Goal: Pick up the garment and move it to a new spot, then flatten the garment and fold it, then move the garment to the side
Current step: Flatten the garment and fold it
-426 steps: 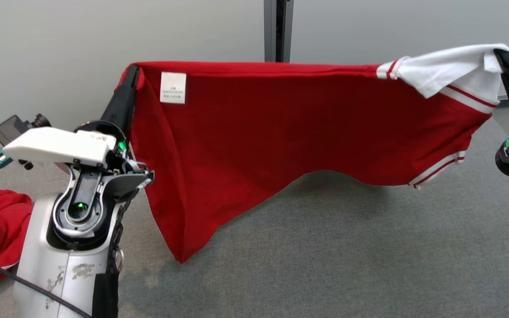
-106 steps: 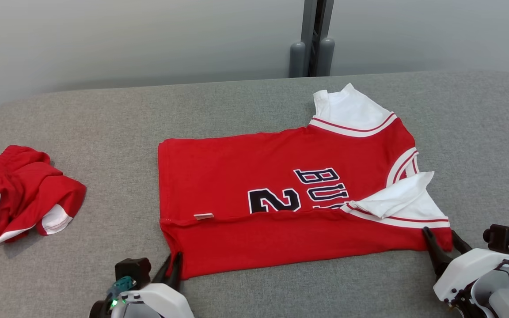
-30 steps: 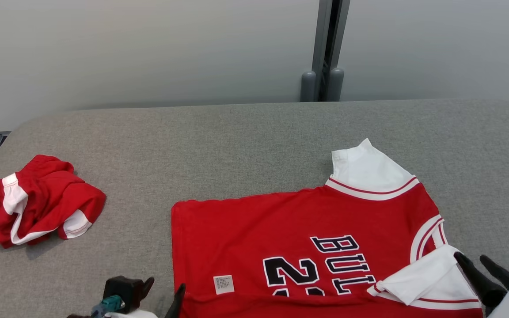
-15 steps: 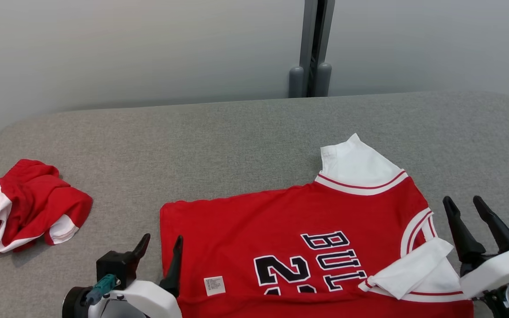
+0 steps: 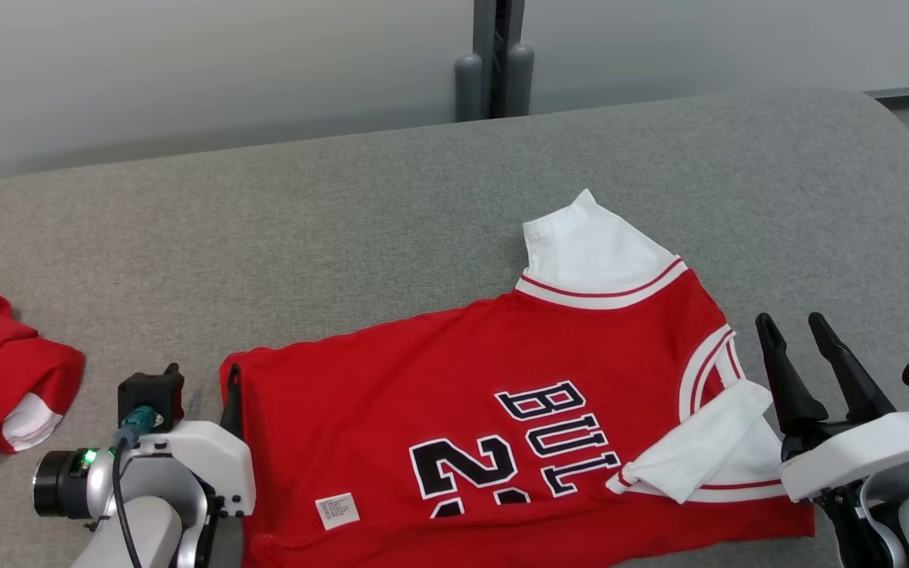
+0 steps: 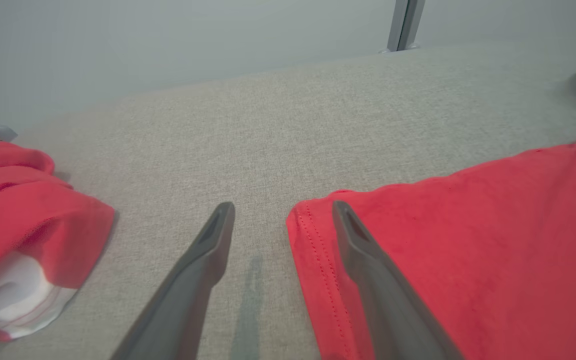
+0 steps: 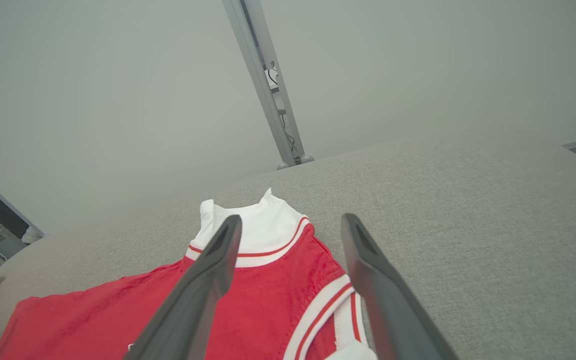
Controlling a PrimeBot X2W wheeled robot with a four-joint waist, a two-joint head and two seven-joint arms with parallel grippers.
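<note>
Presently, head view: red jersey with white sleeves [image 5: 502, 379] lay spread on the grey fabric table [image 5: 344, 213], its near edge cut off by the frame. Right gripper [image 5: 790, 319] stood wide and empty beside the folded sleeve. Left wrist view: left gripper [image 6: 283, 206] stood wide, straddling the hem corner, probably to grasp it. Right wrist view: the fingers hid part of the jersey.

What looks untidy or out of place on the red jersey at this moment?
On the jersey, the near white sleeve is folded back onto the red front, touching the lettering, while the far sleeve lies flat. The jersey is not fully flattened.
</note>
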